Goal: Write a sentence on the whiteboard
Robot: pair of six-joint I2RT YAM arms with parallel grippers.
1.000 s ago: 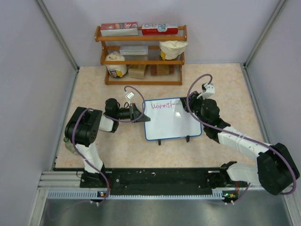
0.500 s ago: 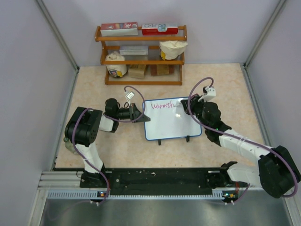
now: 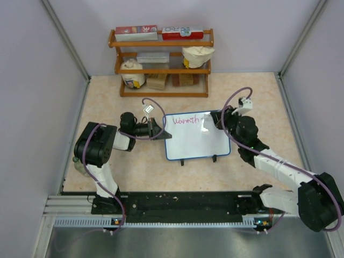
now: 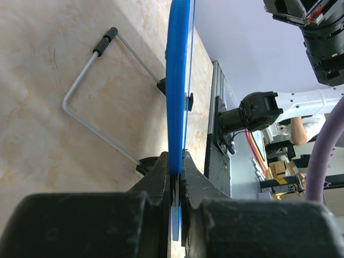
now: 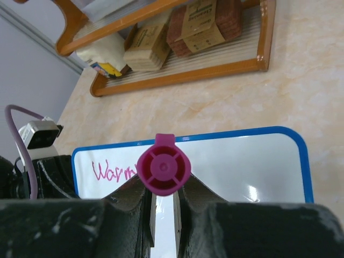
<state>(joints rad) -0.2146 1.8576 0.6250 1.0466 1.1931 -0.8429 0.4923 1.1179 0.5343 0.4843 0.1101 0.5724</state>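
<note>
The whiteboard [image 3: 196, 137], white with a thin blue frame and two black feet, stands mid-table with pink writing along its top left. My left gripper [image 3: 159, 132] is shut on its left edge; the left wrist view shows the blue frame [image 4: 177, 97] edge-on between the jaws, with my left gripper [image 4: 176, 177] pinching it. My right gripper [image 3: 215, 121] is at the board's top right corner, shut on a magenta marker [image 5: 163, 166] whose cap end faces the camera. The whiteboard [image 5: 242, 161] lies beyond it, the pink letters at the left.
A wooden shelf [image 3: 161, 63] with boxes, bags and packets stands at the back; it also shows in the right wrist view [image 5: 183, 70]. The board's wire stand [image 4: 102, 91] rests on the table behind it. Grey walls close both sides.
My right gripper with the marker has moved right along the board's top edge, and the pink writing has grown longer. The left arm and board have not moved.
</note>
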